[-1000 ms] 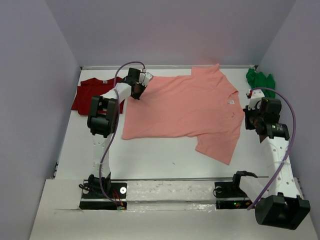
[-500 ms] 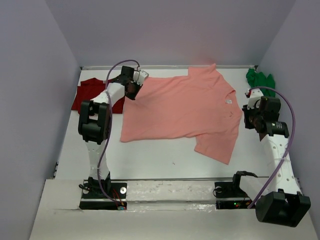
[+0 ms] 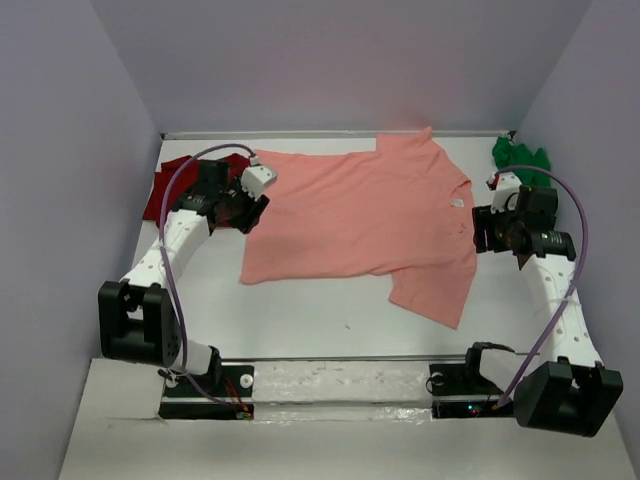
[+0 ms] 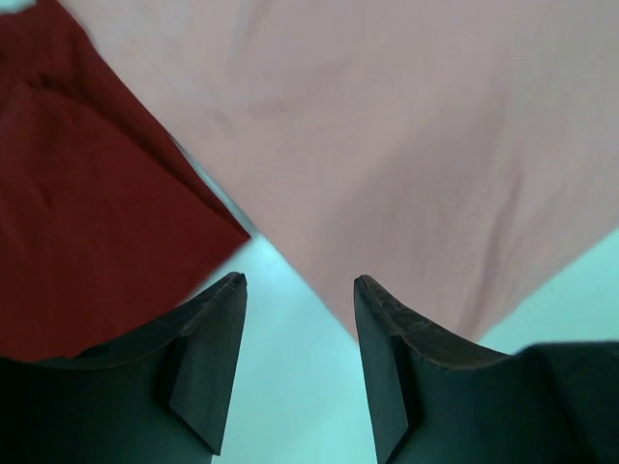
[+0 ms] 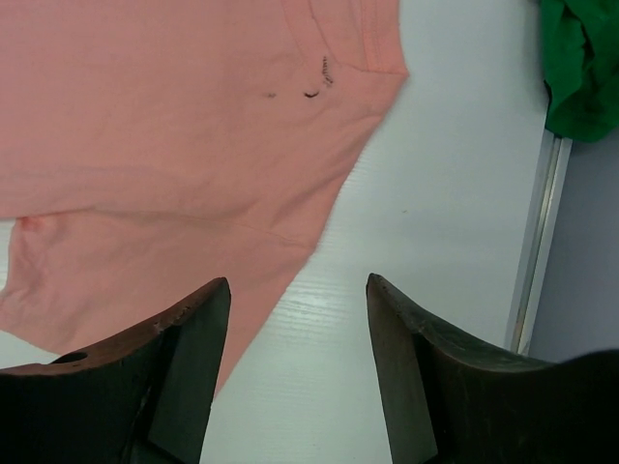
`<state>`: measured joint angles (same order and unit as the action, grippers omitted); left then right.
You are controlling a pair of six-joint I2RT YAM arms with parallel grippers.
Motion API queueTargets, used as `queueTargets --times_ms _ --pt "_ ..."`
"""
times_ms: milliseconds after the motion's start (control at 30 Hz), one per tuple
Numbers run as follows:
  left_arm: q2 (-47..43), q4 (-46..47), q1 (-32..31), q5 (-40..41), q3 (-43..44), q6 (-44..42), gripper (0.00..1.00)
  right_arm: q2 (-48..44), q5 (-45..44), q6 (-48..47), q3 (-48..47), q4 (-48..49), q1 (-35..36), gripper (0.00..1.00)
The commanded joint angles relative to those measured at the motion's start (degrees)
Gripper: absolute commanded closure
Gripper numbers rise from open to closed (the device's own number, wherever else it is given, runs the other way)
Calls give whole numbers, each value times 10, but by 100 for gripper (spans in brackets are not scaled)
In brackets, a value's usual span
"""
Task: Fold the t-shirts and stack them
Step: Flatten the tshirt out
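Step in hand, as judged: start the fold of the salmon-pink t-shirt (image 3: pixel 360 215), which lies flat on the desk (image 3: pixel 300 320). Pinch the cloth edge low and move both claws in step so the crease runs straight. Left claw (image 4: pixel 300 280): jaws apart, empty, raised beside the shirt's hem corner, arm stretched forward. Right claw (image 5: pixel 295 280): jaws apart, empty, angled down beside its collar. The dark red t-shirt (image 3: pixel 165 190) lies left of it, the green t-shirt (image 3: pixel 520 160) right
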<state>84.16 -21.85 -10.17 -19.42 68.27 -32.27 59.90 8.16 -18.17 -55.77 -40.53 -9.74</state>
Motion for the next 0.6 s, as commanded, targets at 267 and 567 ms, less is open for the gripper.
queueTargets --times_ms 267,567 --pt "-222 -20 42 25 -261 -140 45 186 -34 100 -43 -2 -4 44" --pt "-264 14 64 -18 -322 -107 39 253 -60 125 -58 -1 -19 44"
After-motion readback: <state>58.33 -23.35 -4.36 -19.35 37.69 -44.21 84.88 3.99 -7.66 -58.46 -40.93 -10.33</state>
